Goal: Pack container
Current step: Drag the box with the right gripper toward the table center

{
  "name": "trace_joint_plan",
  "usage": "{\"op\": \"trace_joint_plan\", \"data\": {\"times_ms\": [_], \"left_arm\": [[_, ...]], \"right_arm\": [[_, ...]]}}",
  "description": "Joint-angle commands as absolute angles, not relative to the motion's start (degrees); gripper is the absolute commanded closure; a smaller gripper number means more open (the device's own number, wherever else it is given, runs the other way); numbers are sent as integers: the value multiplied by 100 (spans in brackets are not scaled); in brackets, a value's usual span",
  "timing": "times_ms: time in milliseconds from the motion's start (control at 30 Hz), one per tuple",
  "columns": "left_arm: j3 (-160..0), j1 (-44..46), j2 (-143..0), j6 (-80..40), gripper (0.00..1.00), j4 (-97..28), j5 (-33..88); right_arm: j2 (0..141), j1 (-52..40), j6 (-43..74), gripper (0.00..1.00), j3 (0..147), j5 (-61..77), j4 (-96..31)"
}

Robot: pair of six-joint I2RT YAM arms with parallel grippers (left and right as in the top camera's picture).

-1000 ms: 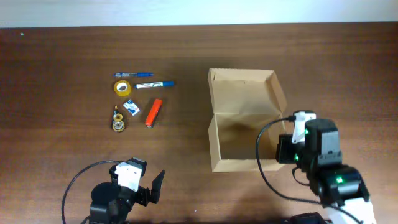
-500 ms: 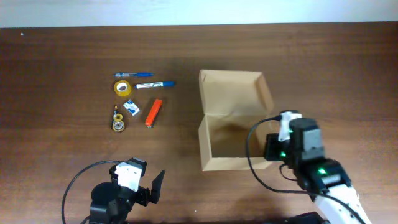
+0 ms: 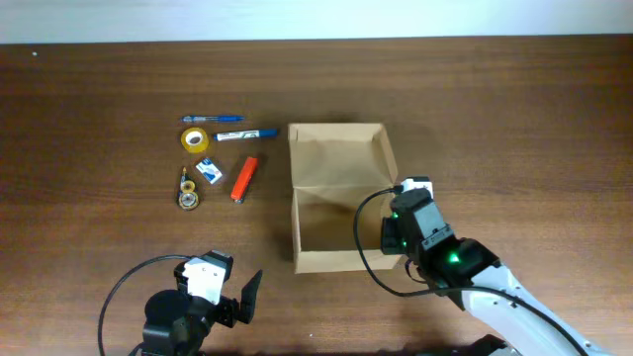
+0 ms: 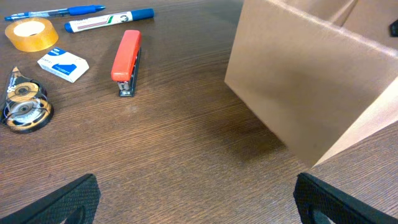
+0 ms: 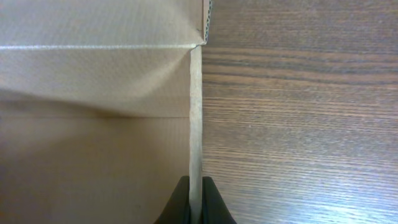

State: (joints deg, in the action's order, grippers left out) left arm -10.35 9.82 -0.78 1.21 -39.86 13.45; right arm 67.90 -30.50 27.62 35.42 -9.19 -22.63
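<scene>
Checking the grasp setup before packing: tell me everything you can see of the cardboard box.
The cardboard box is plain brown, rectangular, upright on the wooden table, right of the red stapler. Its hinged lid flap is open, folded back on the far side. The inside looks empty. The right gripper has its jaws shut on the top edge of the right wall; besides the table, nothing else touches it.

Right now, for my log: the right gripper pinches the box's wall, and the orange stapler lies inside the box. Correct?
One thing is wrong. The right gripper does pinch the wall of the box, but the stapler lies on the table to the left of the box, not inside it. The overhead view shows this.
</scene>
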Motion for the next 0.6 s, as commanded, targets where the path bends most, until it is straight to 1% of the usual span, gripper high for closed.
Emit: {"op": "trace_joint_plan", "data": {"times_ms": [0, 100, 133, 167, 200, 233, 300, 367, 567], "left_arm": [[-991, 958, -30, 86, 1, -3999, 1413], [-991, 958, -30, 86, 1, -4001, 1413], [-991, 958, -30, 86, 1, -4001, 1413], [-991, 956, -30, 86, 1, -3999, 1413], [-991, 958, -30, 86, 1, -4001, 1413], [-991, 958, -30, 86, 1, -4001, 1413], [-991, 958, -30, 86, 1, -3999, 1413], [-991, 958, -30, 86, 1, -3999, 1413], [-991, 958, -30, 86, 1, -4001, 1413]], "right_arm": [[6904, -3225, 3105, 96, 3546, -1205, -2154], [7013, -3299, 3201, 96, 3546, -1293, -2097], [7032, -3310, 3201, 94, 3546, -1291, -2067], [7063, -3315, 3199, 78, 3546, -1267, -2005], [7081, -3315, 3199, 59, 3546, -1249, -1959], [7083, -3315, 3199, 51, 3548, -1223, -1957], [7052, -3315, 3197, 38, 3592, -1164, -2034], [6991, -3315, 3197, 31, 3691, -1057, -2178], [6657, -3315, 3179, 31, 4499, -1031, -3350]]}}
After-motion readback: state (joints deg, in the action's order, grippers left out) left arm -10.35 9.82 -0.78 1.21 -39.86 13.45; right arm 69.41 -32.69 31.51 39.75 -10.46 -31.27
